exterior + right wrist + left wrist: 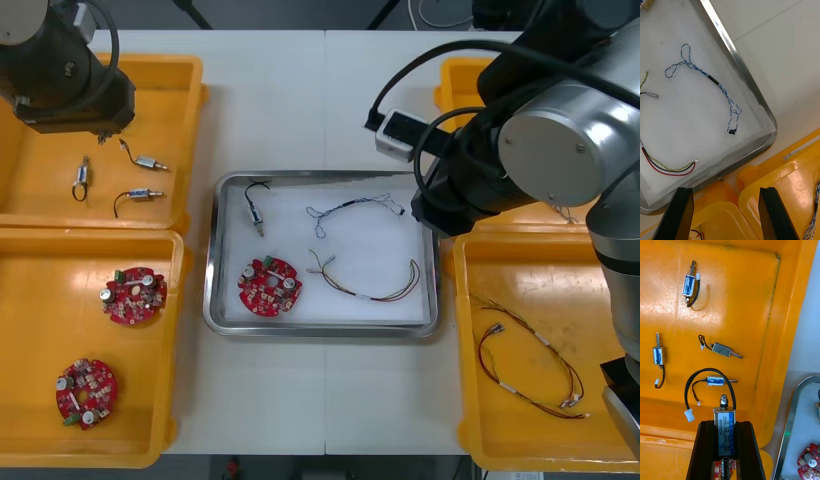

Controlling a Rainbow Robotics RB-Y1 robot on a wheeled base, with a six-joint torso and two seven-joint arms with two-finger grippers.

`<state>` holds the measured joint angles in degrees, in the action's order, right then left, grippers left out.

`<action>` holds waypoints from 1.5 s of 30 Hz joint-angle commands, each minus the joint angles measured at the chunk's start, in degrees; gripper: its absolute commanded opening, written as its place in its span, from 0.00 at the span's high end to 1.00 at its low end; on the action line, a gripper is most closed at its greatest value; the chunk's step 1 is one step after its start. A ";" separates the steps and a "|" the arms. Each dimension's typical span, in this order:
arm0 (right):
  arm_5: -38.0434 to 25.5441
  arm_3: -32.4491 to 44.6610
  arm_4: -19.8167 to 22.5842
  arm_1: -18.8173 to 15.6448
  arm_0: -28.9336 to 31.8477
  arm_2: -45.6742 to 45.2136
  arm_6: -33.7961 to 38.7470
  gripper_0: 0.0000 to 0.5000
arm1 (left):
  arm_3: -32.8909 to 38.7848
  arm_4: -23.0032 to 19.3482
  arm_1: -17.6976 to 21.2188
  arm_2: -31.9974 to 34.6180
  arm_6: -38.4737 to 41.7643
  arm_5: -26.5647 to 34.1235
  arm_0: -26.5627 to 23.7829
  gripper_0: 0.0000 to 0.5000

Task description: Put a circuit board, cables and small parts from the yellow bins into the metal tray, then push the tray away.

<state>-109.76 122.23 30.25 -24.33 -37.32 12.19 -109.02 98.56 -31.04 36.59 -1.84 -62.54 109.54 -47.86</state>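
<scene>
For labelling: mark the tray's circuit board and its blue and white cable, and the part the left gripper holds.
circuit board [269,286]: front view, its middle.
blue and white cable [712,78]: right wrist view, black sleeve.
small metal part [724,429]: left wrist view, labelled body.

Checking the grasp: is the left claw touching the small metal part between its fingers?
Touching. Left wrist view shows the small metal part clamped between the fingers of the left claw.

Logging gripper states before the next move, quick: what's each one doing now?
Left gripper: shut on a small metal part over a yellow bin.
Right gripper: open, holding nothing, by the metal tray's corner.
</scene>
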 commanded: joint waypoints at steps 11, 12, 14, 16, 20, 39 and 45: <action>-0.24 13.82 0.51 -6.96 12.45 -12.46 21.22 0.00 | 8.05 -2.36 -3.55 -8.36 14.38 0.46 0.14 1.00; -0.24 14.26 0.95 -7.49 13.68 -13.95 22.36 0.00 | 8.67 -2.62 -3.81 -9.24 15.26 0.46 0.05 1.00; -0.24 14.70 2.10 -8.10 15.44 -16.50 24.47 0.00 | 9.37 -2.89 -4.34 -10.47 16.58 0.46 0.05 1.00; -0.24 14.96 3.06 -8.63 17.02 -19.49 27.10 0.00 | 9.72 -3.41 -5.13 -12.32 18.16 0.46 -0.21 1.00; -0.24 15.05 3.50 -8.63 17.81 -23.62 29.21 0.00 | 9.81 -3.59 -6.80 -15.30 19.04 0.46 -0.74 1.00; -0.24 15.05 5.17 -8.63 31.61 -37.59 31.41 0.00 | 3.30 0.63 -10.84 -31.04 27.12 -14.53 -1.09 1.00; -0.24 15.23 6.67 -7.31 35.04 -38.47 32.03 0.00 | -1.35 1.95 -11.28 -33.58 27.47 -19.89 -1.01 1.00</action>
<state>-109.84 135.50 35.99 -31.42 -4.58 -24.30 -78.69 98.33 -30.24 26.84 -34.07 -41.35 91.77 -47.76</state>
